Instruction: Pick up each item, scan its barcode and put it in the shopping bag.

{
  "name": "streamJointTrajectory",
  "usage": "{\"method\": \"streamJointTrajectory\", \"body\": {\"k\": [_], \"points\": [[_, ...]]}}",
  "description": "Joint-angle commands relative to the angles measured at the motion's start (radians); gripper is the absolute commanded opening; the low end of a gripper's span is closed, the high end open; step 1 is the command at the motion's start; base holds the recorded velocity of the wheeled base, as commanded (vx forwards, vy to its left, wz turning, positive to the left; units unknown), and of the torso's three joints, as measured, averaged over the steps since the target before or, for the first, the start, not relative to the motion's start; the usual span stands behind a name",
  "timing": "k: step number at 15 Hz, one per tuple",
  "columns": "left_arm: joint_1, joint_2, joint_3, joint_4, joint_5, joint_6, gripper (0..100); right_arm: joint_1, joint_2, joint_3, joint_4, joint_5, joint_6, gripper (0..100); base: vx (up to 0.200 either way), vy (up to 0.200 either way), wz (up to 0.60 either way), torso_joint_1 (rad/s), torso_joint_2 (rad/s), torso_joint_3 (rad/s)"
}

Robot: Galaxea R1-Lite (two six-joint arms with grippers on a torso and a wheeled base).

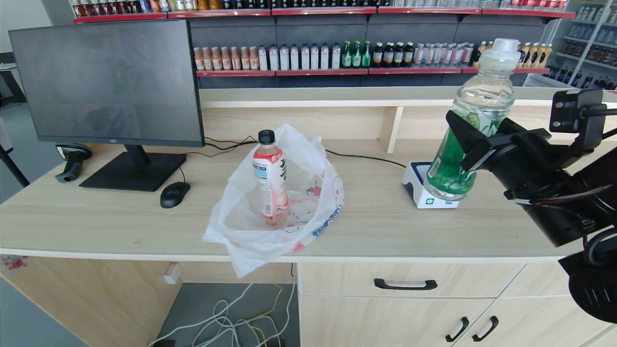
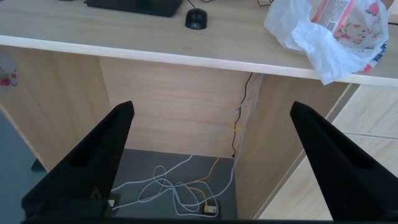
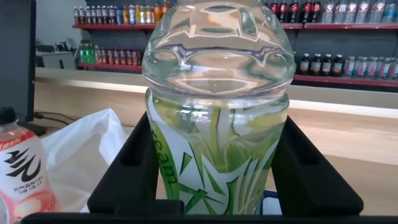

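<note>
My right gripper (image 1: 470, 142) is shut on a clear water bottle (image 1: 465, 130) with a green label and white cap, held upright just above the small white barcode scanner (image 1: 424, 193) on the counter. From the right wrist, the water bottle (image 3: 217, 124) sits between the two black fingers (image 3: 124, 168). A pink-labelled drink bottle (image 1: 271, 180) with a black cap stands upright inside the open white shopping bag (image 1: 308, 212) at the counter's middle; the drink bottle (image 3: 22, 180) and the bag (image 3: 81, 155) lie to the left of the held one. My left gripper (image 2: 211, 162) hangs open in front of the counter's front edge, with nothing in it.
A monitor (image 1: 108, 82) on a black stand, a mouse (image 1: 174, 194) and a handheld scanner (image 1: 72, 164) occupy the counter's left. Cables (image 1: 366, 158) run along the back. Drawers with black handles (image 1: 405, 285) sit below, loose wires (image 2: 180, 186) on the floor. Stocked shelves (image 1: 337, 55) line the back wall.
</note>
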Motion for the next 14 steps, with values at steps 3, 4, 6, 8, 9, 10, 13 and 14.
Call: {"method": "streamJointTrajectory", "body": {"k": [3, 4, 6, 8, 9, 10, 13, 14], "points": [[0.000, 0.001, 0.000, -0.001, 0.000, -0.001, 100, 0.009, 0.014, -0.005, -0.002, 0.000, 0.000, 0, 0.000, 0.200, 0.00, 0.001, 0.00, 0.002], [0.000, 0.001, 0.000, -0.001, 0.000, 0.001, 100, 0.012, 0.019, -0.031, -0.002, 0.000, -0.002, 0, 0.000, 0.200, 0.00, 0.002, 0.01, 0.002], [0.000, 0.001, 0.000, -0.001, 0.000, 0.001, 100, 0.014, 0.030, -0.054, -0.002, 0.000, -0.002, 0, 0.000, 0.000, 0.00, 0.000, 0.00, 0.000], [0.000, 0.001, 0.000, -0.002, 0.000, 0.001, 100, 0.014, 0.033, -0.056, -0.002, 0.000, -0.002, 0, 0.000, 0.000, 0.00, 0.000, 0.00, 0.000], [0.000, 0.001, 0.000, -0.002, 0.000, 0.001, 100, 0.014, 0.033, -0.054, -0.002, 0.002, -0.002, 0, 0.000, 0.000, 0.00, 0.000, 0.00, 0.000], [0.000, 0.000, 0.000, -0.001, 0.000, 0.001, 100, 0.014, 0.034, -0.057, -0.002, 0.000, -0.002, 0, 0.000, 0.000, 0.00, 0.000, 0.00, 0.000], [0.000, 0.001, 0.000, -0.001, 0.000, 0.004, 100, 0.015, 0.043, -0.068, -0.002, 0.000, -0.002, 0, 0.000, 0.000, 0.00, 0.000, 0.00, 0.000], [0.000, 0.000, 0.000, -0.001, 0.000, 0.002, 100, 0.015, 0.043, -0.074, -0.002, 0.002, -0.002, 0, 0.000, 0.000, 0.60, 0.007, 0.00, 0.002]]}}
